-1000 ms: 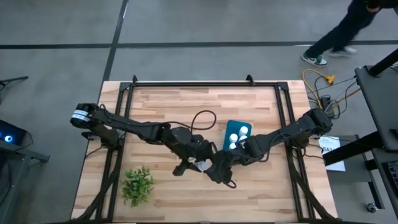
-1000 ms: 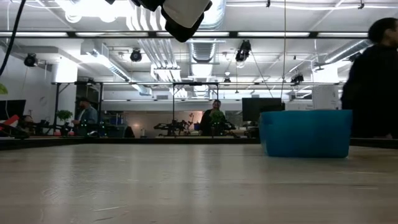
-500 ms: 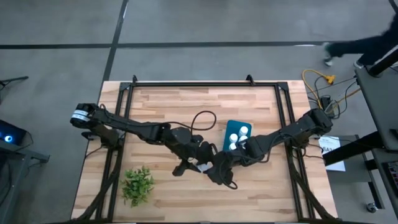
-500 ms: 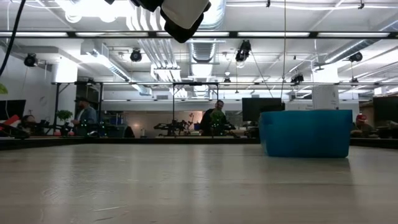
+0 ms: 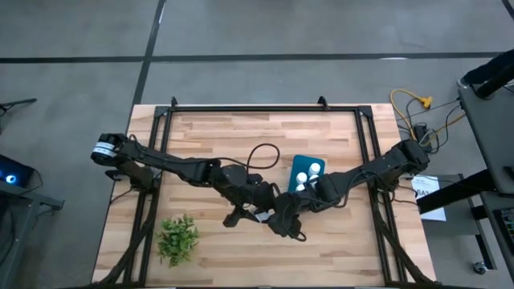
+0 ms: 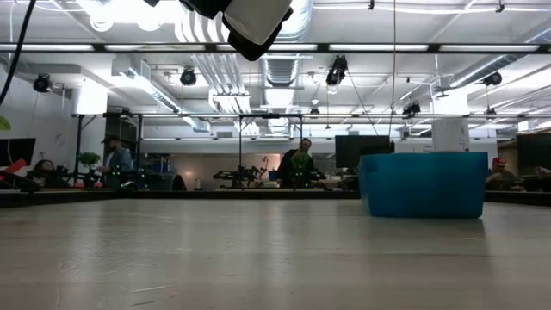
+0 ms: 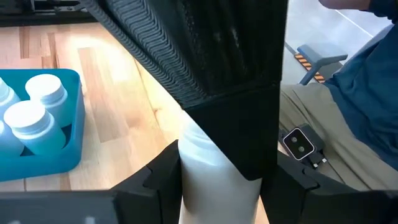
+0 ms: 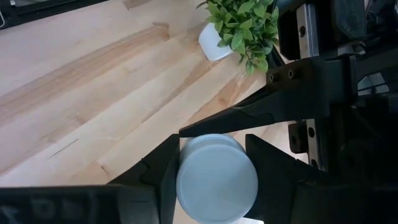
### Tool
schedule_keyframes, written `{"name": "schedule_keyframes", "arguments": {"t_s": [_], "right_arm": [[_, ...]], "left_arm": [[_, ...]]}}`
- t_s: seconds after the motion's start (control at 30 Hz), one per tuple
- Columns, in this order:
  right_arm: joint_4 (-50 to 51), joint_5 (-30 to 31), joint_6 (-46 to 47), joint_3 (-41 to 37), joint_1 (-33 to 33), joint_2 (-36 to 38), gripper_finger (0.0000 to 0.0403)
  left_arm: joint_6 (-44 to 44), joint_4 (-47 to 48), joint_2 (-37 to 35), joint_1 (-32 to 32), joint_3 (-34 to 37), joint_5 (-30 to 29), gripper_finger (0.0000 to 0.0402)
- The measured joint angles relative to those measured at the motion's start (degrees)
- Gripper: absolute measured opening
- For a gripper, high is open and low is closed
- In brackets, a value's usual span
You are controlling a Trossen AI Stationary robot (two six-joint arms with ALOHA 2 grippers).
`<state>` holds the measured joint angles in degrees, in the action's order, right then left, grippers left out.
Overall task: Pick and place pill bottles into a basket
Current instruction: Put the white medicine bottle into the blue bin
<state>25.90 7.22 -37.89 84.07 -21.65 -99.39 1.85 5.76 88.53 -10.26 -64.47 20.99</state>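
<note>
One white pill bottle (image 7: 214, 177) is held up between my two grippers, which meet above the table's middle (image 5: 263, 213). My left gripper (image 7: 221, 186) is shut on it, and so is my right gripper (image 8: 216, 177). The low view shows the bottle (image 6: 256, 17) high above the tabletop. The teal basket (image 5: 307, 163) stands on the table just right of the grippers, with four white-capped bottles (image 5: 302, 179) upright in it. They also show in the left wrist view (image 7: 34, 109). My left gripper pinches the bottle's side wall (image 7: 199, 180) between its two fingers. The right gripper's dark finger lies over the bottle's far part and hides it. The bottle is clear of the table. My right gripper pinches the bottle's round body (image 8: 186, 180) between its two fingers, with one flat round end (image 8: 217, 177) facing the wrist camera. The left gripper's finger (image 8: 249, 115) reaches the bottle from the opposite side. The bottle is lifted clear of the table.
A small green plant in a white pot (image 5: 177, 238) stands near the table's front left. A black cable loop (image 5: 261, 152) lies behind the grippers. Bare wood lies in front of the basket and along the far side.
Both grippers and the bottle have kept still. A person beyond the table's far right corner has walked out of the high view.
</note>
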Motion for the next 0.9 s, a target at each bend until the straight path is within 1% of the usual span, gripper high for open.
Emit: {"name": "schedule_keyframes", "arguments": {"t_s": [0.3, 0.43, 0.53, 0.77, 0.9], "right_arm": [[0.23, 0.0, -0.16, 0.0, 0.0, 0.0, 0.0147], [0.27, 0.05, -0.22, 0.0, 0.0, 0.02, 0.0147], [0.38, 0.06, -0.53, 0.0, -0.02, 0.09, 0.0147], [4.73, -0.43, 0.96, 1.57, -0.2, 0.33, 0.0147], [7.0, -0.14, 2.19, 2.6, -0.13, 0.44, 0.0147]], "left_arm": [[0.06, -0.04, 0.0, 0.0, 0.04, 0.04, 0.015], [-0.54, -0.1, 0.0, 0.0, 0.09, -0.04, 0.0175], [-0.77, -0.19, 0.0, -0.04, 0.15, 0.0, 0.0182], [-0.7, -0.4, -0.19, -0.07, 0.15, -0.07, 0.0187], [-0.7, -0.42, -0.49, 0.04, 0.15, -1.68, 0.0188]]}}
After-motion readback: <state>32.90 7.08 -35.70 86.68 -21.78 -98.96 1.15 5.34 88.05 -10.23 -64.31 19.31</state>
